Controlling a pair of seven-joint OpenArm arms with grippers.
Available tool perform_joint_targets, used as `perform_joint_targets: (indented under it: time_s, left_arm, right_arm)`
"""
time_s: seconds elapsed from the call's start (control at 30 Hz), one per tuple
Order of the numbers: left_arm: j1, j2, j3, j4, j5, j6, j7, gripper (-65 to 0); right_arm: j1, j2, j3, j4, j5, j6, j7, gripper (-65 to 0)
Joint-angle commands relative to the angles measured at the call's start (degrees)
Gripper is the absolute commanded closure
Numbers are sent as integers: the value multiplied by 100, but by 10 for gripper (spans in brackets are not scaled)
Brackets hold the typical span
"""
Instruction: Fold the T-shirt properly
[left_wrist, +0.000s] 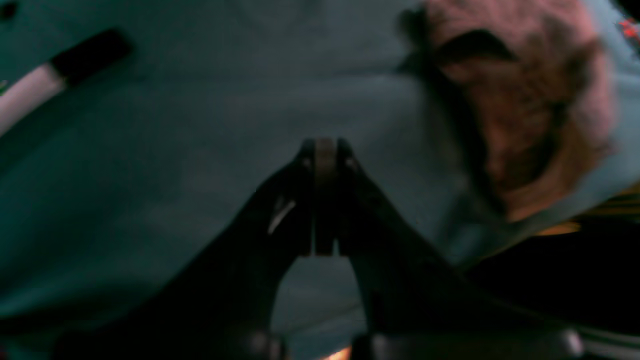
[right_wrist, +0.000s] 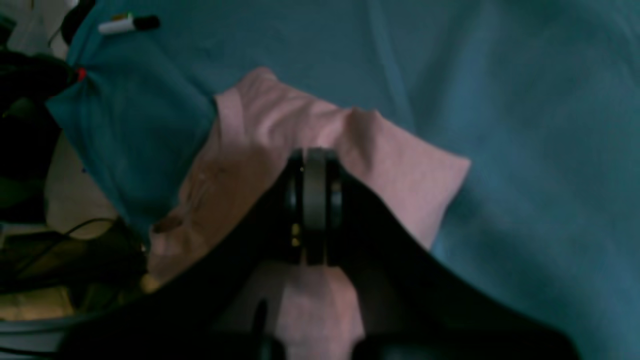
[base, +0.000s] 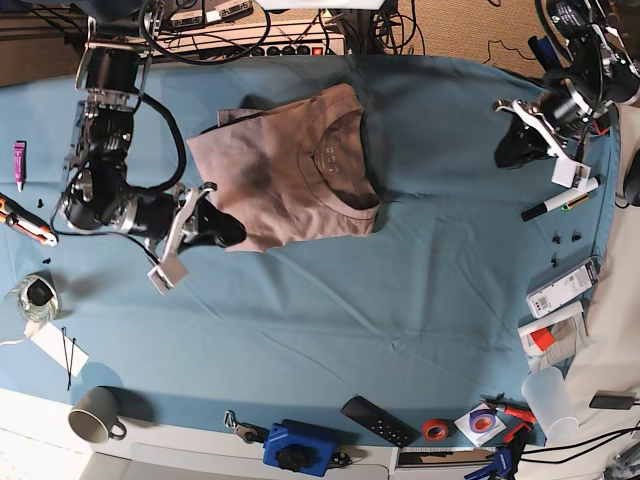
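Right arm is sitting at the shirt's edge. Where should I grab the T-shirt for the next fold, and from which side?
Judging by its pose, take the T-shirt at the bottom-left corner in the base view, beside the right gripper, which is shut now. Come in low from the left: that edge lies flat on the teal table cloth, away from the collar.

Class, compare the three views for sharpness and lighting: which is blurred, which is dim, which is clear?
Left wrist view: dark and heavily blurred, the dusty pink-beige cotton T-shirt a smear on the teal-blue table cloth. Right wrist view: dim, softly focused, yet folds show. Base view: evenly lit and sharp, with soft shadows under both arms.
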Motion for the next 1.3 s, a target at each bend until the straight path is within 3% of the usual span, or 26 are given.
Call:
perform_joint_targets:
  time_s: [0.0, 0.07, 0.2, 0.37, 0.7, 0.87, 1.27]
  left_arm:
    - [-17, -131, -17, 98, 24, 0, -133, 0]
    - [-33, -203, -17, 101, 358, 138, -212, 0]
    - [-33, -326, -17, 101, 1217, 785, -407, 0]
    - [-28, -369, -17, 101, 1952, 992, -205, 0]
    - [280, -369, -17, 584, 1980, 994, 498, 0]
    - [964, -369, -17, 1056, 1974, 1143, 542, 0]
    - [2337, -367, -17, 1099, 1663, 1141, 627, 0]
  right_arm:
    - [52, 52, 87, 116, 254, 10, 123, 0]
    - [-109, 52, 179, 221, 267, 10, 123, 0]
    - [-577, 52, 295, 682, 181, 10, 123, 0]
    - [-1443, 50, 293, 1521, -179, 10, 123, 0]
    - [-3045, 50, 295, 2531, -378, 10, 123, 0]
    - [-3676, 50, 295, 2811, -1049, 10, 123, 0]
    - [-4977, 50, 293, 2817, -2448, -96, 123, 0]
